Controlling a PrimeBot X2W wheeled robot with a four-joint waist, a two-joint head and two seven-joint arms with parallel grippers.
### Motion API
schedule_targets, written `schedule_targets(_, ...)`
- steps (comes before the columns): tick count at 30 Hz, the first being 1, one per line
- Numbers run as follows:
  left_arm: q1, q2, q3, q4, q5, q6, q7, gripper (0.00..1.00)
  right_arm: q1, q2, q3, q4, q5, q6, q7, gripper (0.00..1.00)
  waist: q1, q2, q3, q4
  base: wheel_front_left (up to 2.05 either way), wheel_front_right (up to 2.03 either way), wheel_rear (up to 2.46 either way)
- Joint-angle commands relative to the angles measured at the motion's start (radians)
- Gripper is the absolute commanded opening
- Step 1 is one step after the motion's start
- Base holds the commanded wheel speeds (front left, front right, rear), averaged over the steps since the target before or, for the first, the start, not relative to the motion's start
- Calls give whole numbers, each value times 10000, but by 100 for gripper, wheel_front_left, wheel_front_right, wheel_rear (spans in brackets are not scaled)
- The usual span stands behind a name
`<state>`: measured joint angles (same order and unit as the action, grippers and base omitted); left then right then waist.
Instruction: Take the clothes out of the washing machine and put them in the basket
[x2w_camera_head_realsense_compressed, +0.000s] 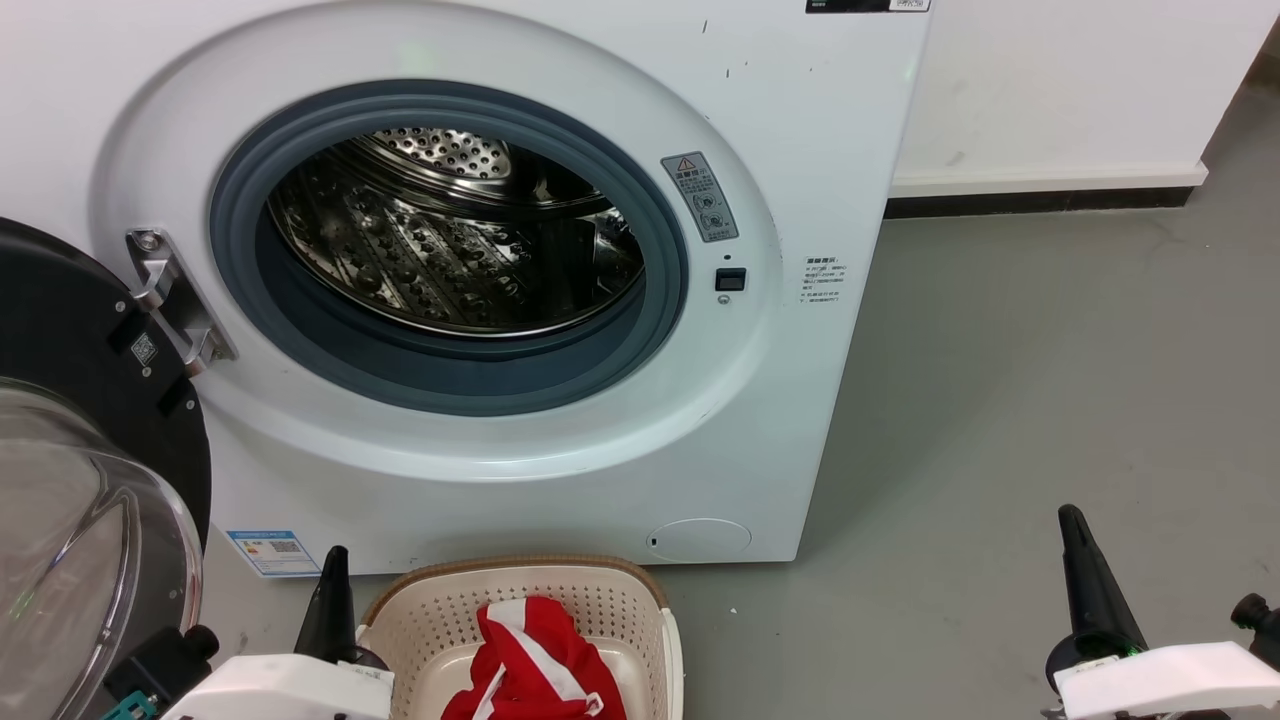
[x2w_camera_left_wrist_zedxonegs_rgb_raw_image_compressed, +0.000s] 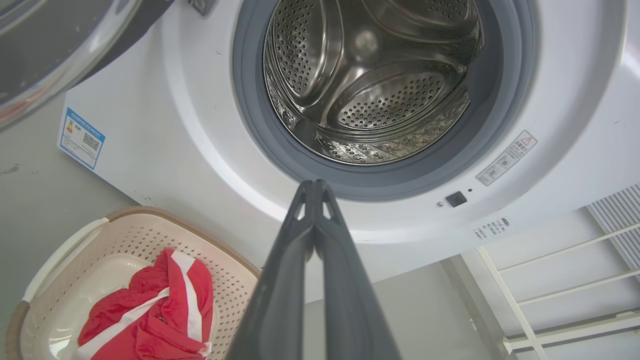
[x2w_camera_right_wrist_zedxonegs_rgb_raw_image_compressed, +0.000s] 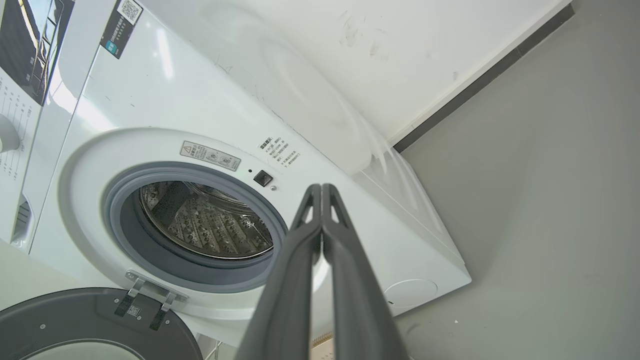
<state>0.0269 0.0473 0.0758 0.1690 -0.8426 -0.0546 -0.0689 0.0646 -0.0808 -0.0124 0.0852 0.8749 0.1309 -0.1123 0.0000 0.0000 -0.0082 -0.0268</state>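
From the head view, the washing machine (x2w_camera_head_realsense_compressed: 800, 150) stands with its black-framed glass door (x2w_camera_head_realsense_compressed: 70, 330) swung wide on the hinge side. Its perforated steel drum (x2w_camera_head_realsense_compressed: 450, 250) shows bare metal, with no fabric visible inside. The cream laundry basket (x2w_camera_head_realsense_compressed: 520, 572) sits on the floor (x2w_camera_head_realsense_compressed: 1000, 400) just in front of the washing machine's base, below the porthole. The red striped garment (x2w_camera_head_realsense_compressed: 535, 660) lies bunched inside it. The left end effector (x2w_camera_head_realsense_compressed: 336, 560) rises beside the basket, on the washing machine's door side. The right end effector (x2w_camera_head_realsense_compressed: 1072, 520) hangs over bare floor, well off the washing machine's other corner.

In the left wrist view, the left end effector's two dark fingers are clenched together with nothing between them. They point at the lower lip of the washing machine's porthole. The garment rests in the basket, apart from them.

In the right wrist view, the right end effector is likewise clenched and empty, aimed at the washing machine's front beside the door latch.

The unloading looks done, since the only garment seen is already in the basket. What remains is probably a check of the drum's hidden lower front, which calls for no grasp. After that, both arms can pull clear of the washing machine without snagging the basket rim or the door.
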Motion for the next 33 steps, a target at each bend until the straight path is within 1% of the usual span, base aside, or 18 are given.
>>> schedule_targets(1,-270,25,50,-63,-322,-77,69,0,-300,-81,-26,-21,351,0,79,0,0,0,2,5,0,0,0)
schedule_targets(18,-604,30,150,167,-2388,-274,579,0,-718,-99,-139,426,2471,-1,557,0,0,0,26,62,0,0,0)
schedule_targets(33,-838,35,216,333,-3863,-428,925,0,-1007,-93,-245,746,3947,-1,925,0,0,0,46,109,0,0,0)
